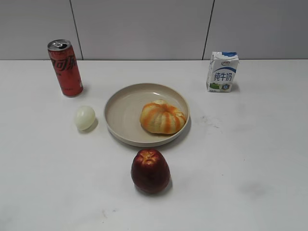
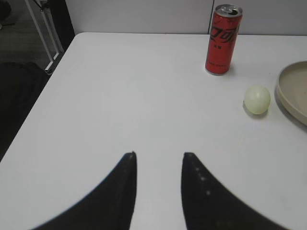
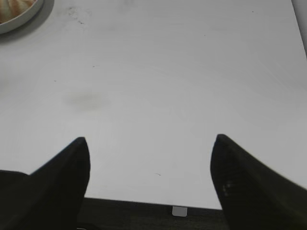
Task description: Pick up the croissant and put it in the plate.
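Note:
The croissant (image 1: 162, 117), ribbed with orange-brown and cream stripes, lies inside the beige plate (image 1: 120, 108) at the table's middle, on its right half. A sliver of the croissant (image 3: 17, 5) and the plate's rim (image 3: 24, 19) show at the top left of the right wrist view. The plate's edge (image 2: 292, 93) shows at the right of the left wrist view. My left gripper (image 2: 158, 154) is open and empty over bare table, left of the plate. My right gripper (image 3: 149, 140) is wide open and empty above the table's front edge. Neither gripper shows in the exterior view.
A red soda can (image 1: 65, 68) stands at the back left and shows in the left wrist view (image 2: 223, 39). A pale egg (image 1: 84, 117) lies left of the plate. A dark red apple (image 1: 150, 170) sits in front of the plate. A milk carton (image 1: 222, 71) stands at the back right.

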`<state>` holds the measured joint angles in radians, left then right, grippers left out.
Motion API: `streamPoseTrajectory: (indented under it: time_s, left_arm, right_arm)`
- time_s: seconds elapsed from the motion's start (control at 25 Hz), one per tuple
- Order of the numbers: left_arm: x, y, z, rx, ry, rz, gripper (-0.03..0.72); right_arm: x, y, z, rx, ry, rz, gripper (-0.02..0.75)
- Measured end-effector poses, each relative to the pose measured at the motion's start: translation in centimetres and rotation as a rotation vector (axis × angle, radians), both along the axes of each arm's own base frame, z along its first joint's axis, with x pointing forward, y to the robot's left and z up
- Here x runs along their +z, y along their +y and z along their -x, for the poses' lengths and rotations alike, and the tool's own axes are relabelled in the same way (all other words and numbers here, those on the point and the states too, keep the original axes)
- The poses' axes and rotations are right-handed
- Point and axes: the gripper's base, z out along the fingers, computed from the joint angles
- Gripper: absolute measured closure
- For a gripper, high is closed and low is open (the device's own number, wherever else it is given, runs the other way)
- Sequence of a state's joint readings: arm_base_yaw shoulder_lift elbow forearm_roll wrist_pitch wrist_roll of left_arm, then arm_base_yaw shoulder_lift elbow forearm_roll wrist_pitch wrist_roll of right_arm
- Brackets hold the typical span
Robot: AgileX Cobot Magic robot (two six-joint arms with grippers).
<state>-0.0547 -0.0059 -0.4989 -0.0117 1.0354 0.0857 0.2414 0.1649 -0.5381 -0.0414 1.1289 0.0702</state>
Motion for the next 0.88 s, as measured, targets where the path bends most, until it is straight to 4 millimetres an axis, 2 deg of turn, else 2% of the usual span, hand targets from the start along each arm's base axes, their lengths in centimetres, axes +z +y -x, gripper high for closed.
streamPoseTrajectory:
  time_s: [0.88]
  left_arm:
    - [0.00,0.00,0.00,0.000,0.000,0.000,0.453]
  right_arm:
    - [-0.51,0.41,-0.60,0.044,-0.043,0.002,0.154]
